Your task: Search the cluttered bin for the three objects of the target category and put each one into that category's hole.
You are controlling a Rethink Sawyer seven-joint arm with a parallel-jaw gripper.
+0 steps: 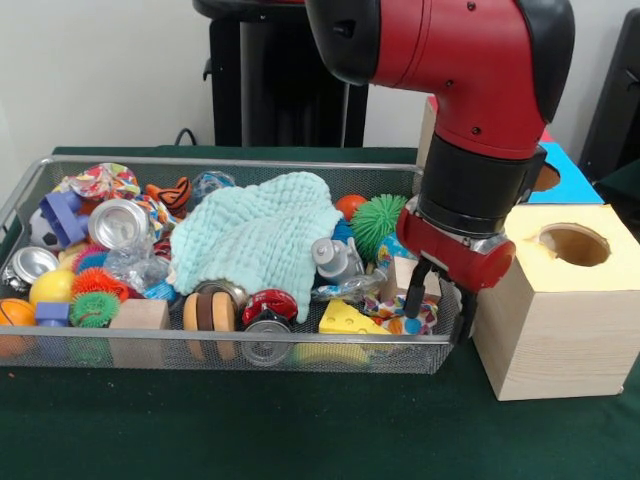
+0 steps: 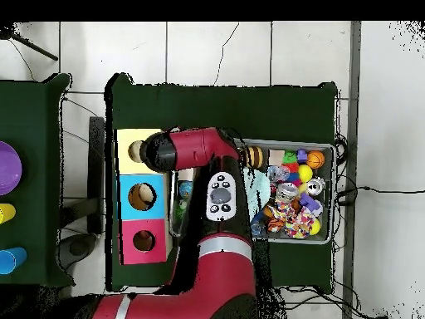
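The wire mesh bin [image 1: 30, 180] is full of clutter and also shows in the overhead view [image 2: 332, 193]. A large pale crinkled cloth [image 1: 255, 235] lies over the middle of the pile. A small multicoloured speckled fabric piece [image 1: 392, 308] lies at the bin's right end. My gripper [image 1: 440, 300] hangs open and empty over that right end, just above the speckled piece and next to a small wooden block [image 1: 404, 274]. In the overhead view the arm [image 2: 217, 195] hides the gripper and part of the cloth. I cannot tell a third fabric thing.
A wooden box with a yellow top and a round hole [image 1: 572, 243] stands right of the bin, with a blue-topped box [image 1: 570, 172] behind it. Cans, spiky balls, blocks and a yellow cheese wedge [image 1: 343, 318] fill the bin. Another multicoloured crumpled thing [image 1: 100, 180] lies at its far left corner.
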